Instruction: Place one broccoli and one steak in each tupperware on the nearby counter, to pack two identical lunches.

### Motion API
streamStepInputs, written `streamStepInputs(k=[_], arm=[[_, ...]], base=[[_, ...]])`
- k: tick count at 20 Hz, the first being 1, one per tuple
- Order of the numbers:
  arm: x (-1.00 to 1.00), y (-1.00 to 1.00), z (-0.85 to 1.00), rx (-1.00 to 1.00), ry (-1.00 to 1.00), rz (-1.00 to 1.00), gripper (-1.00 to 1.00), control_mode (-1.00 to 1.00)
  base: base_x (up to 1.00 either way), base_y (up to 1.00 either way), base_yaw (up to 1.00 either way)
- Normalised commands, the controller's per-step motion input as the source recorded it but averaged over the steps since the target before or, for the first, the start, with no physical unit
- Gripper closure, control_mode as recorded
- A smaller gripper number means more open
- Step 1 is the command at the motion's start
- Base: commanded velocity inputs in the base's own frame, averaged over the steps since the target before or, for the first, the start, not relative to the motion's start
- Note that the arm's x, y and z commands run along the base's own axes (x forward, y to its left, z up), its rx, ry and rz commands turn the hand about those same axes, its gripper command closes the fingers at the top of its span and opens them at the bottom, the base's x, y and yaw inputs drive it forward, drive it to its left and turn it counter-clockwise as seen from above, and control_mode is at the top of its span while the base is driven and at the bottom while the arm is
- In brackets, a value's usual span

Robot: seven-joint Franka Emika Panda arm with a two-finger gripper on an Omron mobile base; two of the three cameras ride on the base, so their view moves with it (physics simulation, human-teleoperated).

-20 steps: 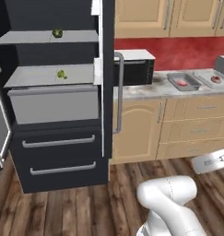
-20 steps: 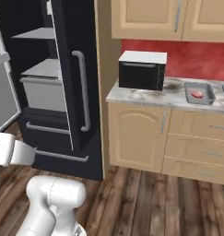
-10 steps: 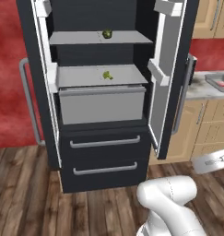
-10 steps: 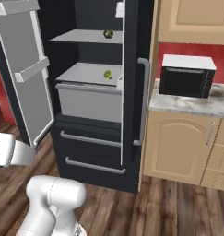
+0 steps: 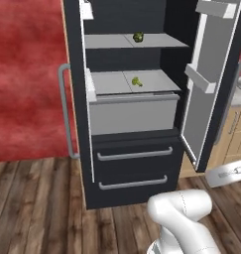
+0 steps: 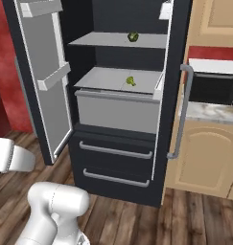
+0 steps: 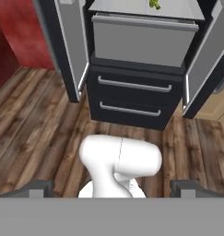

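Your right base view catches microwave (image 6: 214,88) and bench (image 6: 215,113). Jaws (image 7: 114,186) apart, empty; broccoli (image 7: 154,4) at 12 o'clock.

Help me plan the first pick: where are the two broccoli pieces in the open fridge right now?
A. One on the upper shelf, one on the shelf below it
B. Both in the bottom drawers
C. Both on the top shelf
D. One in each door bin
A: one broccoli sits on the upper shelf, the other broccoli on the lower shelf above the grey drawer.
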Motion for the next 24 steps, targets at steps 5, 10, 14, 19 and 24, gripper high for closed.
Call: streamStepInputs(k=[5, 10, 14, 19, 24], arm=[[0.00, 0.00, 0.00, 0.00, 0.00, 0.00, -1.00, 1.00], [0.00, 0.00, 0.00, 0.00, 0.00, 0.00, -1.00, 1.00], [0.00, 0.00, 0.00, 0.00, 0.00, 0.00, -1.00, 1.00], [0.00, 0.00, 0.00, 0.00, 0.00, 0.00, -1.00, 1.00], [0.00, 0.00, 0.00, 0.00, 0.00, 0.00, -1.00, 1.00]], base=[[0.13, -0.17, -0.05], [0.48, -0.01, 0.00], [0.92, -0.01, 0.00], [0.98, -0.11, 0.00], [0.96, -0.02, 0.00]])
